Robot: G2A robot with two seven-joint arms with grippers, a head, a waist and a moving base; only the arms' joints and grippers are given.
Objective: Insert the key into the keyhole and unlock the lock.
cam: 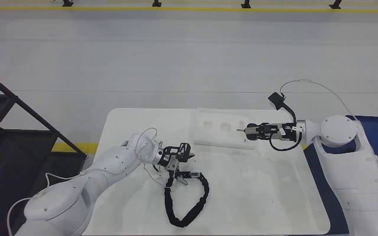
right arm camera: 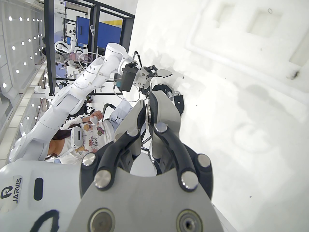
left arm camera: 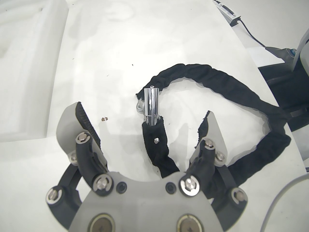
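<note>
A chain lock in a black fabric sleeve (left arm camera: 241, 97) lies looped on the white table (cam: 266, 194). Its chrome lock cylinder (left arm camera: 151, 108) points away from my left gripper (left arm camera: 144, 126). That gripper is open, with a finger on each side of the cylinder and touching nothing. In the top view the left gripper (cam: 180, 154) sits at the far end of the loop (cam: 189, 206). My right gripper (cam: 245, 128) is over the foam tray's right end. It is shut on the key (right arm camera: 147, 114), whose round silver head shows between the pads.
A white foam tray (cam: 224, 127) with shallow square pockets lies at the table's far middle. A black metal frame (cam: 23, 130) stands off the table's left side. A cable with a small adapter (left arm camera: 227, 10) lies on the floor beyond the table edge.
</note>
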